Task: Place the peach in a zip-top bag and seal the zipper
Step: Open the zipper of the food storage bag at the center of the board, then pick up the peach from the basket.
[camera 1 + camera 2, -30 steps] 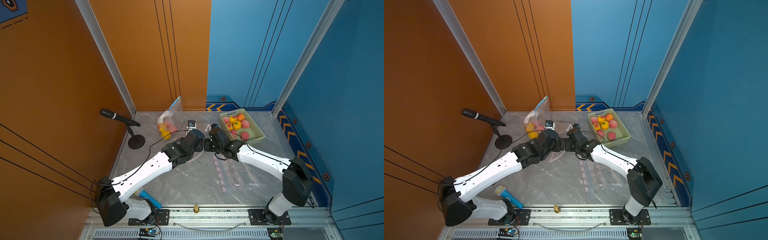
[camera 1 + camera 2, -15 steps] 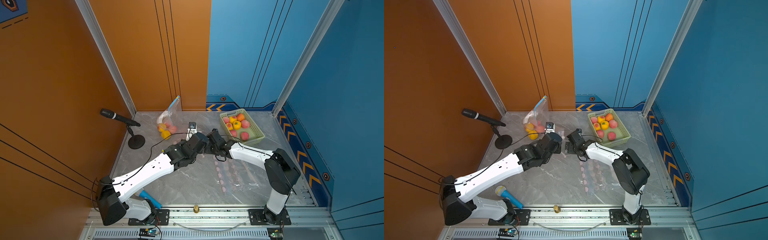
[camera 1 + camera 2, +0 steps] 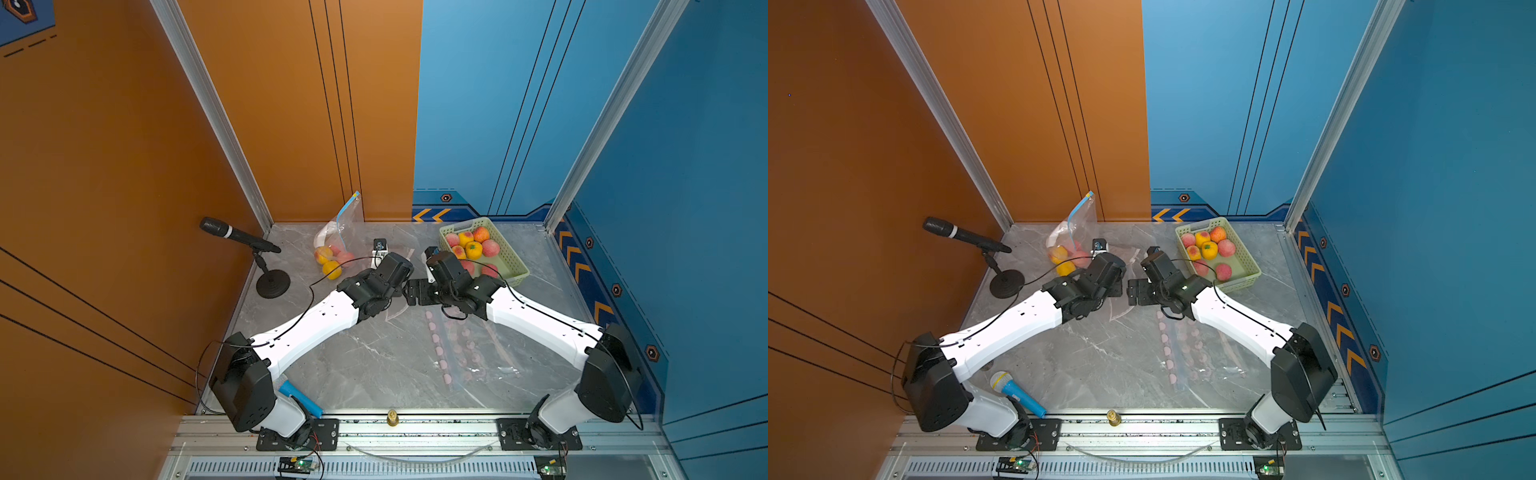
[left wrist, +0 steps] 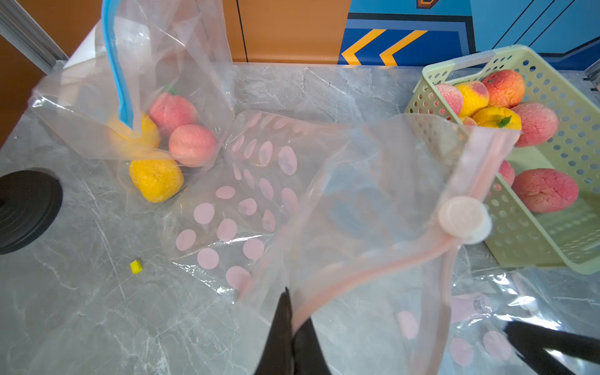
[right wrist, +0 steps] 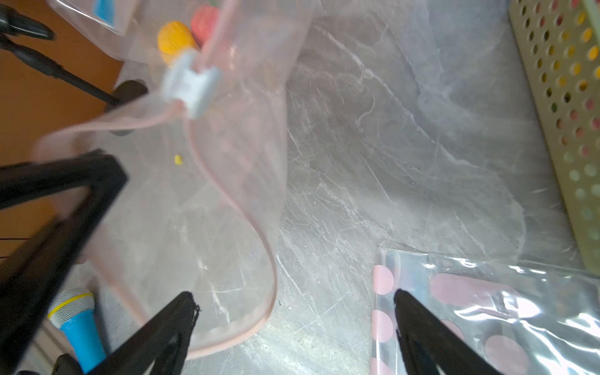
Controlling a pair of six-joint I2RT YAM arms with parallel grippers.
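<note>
Only your left wrist view, not the top views, shows the left claw point(image 4: 292, 311) pinching the zip-top bag point(image 4: 373, 194) by its pink rim. Right claw point(image 5: 293, 295) is spread.

The grey marble table point(image 3: 374, 374) carries a green basket point(image 3: 512, 254) at the back, a clear fruit bag point(image 3: 337, 239) beside a microphone stand point(image 3: 273, 284), a flat spotted bag point(image 3: 461, 353), a blue toy microphone point(image 3: 1017, 395) and a yellow scrap point(image 4: 136, 266).

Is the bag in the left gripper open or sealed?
Open: on the bag, pink zipper strips spread apart from the slider; left gripper pinches one strip.
</note>
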